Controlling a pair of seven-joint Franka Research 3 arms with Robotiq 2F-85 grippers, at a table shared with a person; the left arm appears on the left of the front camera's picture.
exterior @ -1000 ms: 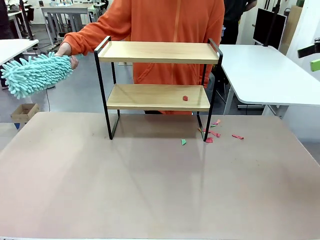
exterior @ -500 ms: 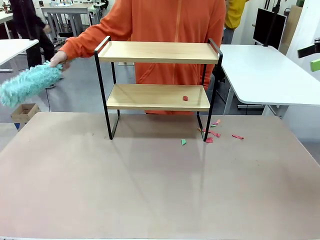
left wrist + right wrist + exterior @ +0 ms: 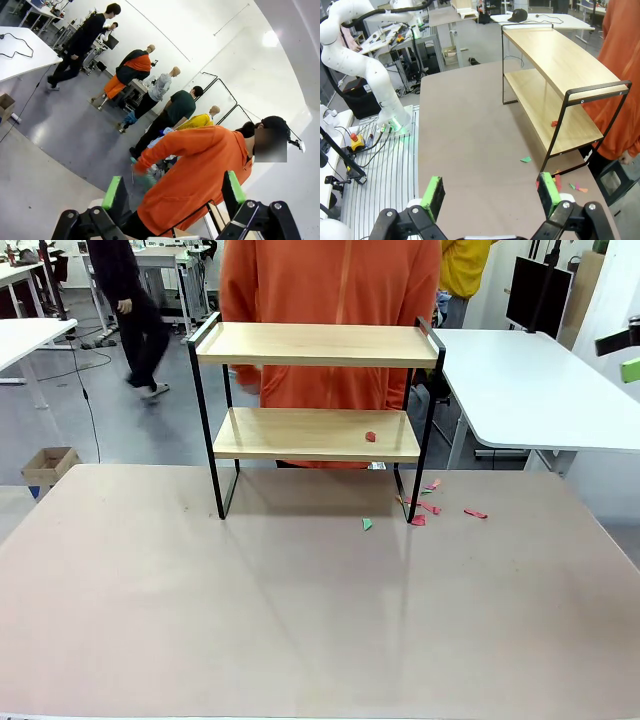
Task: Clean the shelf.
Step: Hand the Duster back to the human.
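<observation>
Gone from the left of the front view are the teal duster and the orange sleeve that held it out a second ago; the person [image 3: 330, 325] now stands upright behind the shelf [image 3: 316, 345]. Shelf: centre of the frame, on the table [image 3: 300, 620], long axis running left to right. One red scrap [image 3: 370, 437] lies on the lower board; more scraps [image 3: 430, 508] lie on the table by the shelf's right foot. Left gripper [image 3: 172, 192] and right gripper [image 3: 490, 192] both stand wide open and empty. In the right wrist view the shelf lies ahead toward upper right, so the right arm is judged better placed.
</observation>
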